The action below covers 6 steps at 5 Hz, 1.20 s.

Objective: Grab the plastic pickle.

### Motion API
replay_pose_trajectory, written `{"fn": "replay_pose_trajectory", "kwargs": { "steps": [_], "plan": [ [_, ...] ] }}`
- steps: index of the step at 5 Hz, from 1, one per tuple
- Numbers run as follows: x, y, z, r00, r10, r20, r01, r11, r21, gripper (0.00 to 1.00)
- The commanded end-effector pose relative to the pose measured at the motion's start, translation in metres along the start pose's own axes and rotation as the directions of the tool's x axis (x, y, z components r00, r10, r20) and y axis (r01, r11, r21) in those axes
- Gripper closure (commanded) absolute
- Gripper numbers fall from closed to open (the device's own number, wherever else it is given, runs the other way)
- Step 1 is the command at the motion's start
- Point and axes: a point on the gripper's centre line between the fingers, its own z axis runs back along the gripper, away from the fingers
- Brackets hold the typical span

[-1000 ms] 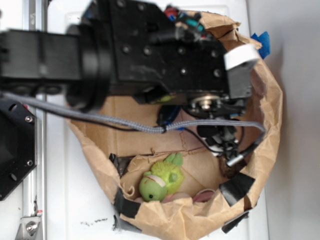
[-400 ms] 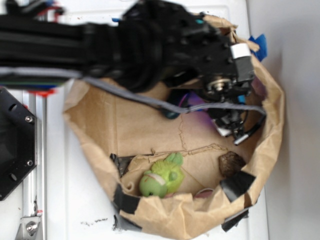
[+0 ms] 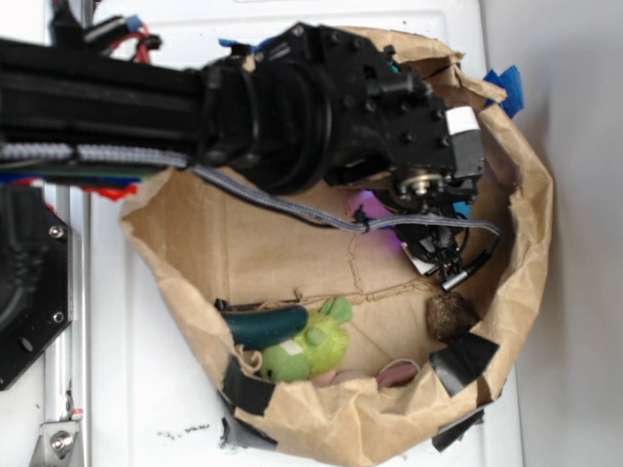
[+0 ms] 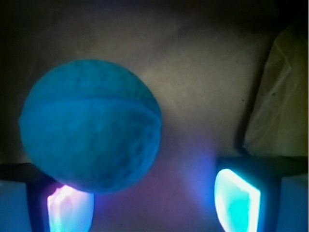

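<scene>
Lying against bag wall point(image 3: 195, 292): pickle point(image 3: 268, 326).

dark green pickle point(image 3: 268, 326), lime plush toy point(image 3: 313, 347), blue ball point(image 4: 90, 125)

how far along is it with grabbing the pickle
Not grabbed yet. The plastic pickle lies in the paper bag against the green plush toy, at the near wall. The gripper is elsewhere in the bag; the wrist view shows its fingers open with a blue ball in front. Left: move to the pickle, close on it.
</scene>
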Motion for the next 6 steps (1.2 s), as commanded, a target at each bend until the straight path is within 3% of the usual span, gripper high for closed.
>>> {"fn": "replay_pose_trajectory", "kwargs": {
  "steps": [1,3,6],
  "plan": [
    [-0.018,0.014,0.058,1.0,0.013,0.009,-0.012,0.993,-0.115,0.0],
    [-0.024,0.019,0.075,0.998,0.06,0.0,-0.06,0.988,-0.139,0.0],
    [-0.024,0.046,0.064,0.99,0.126,-0.057,-0.13,0.989,-0.065,0.0]
  ]
}}
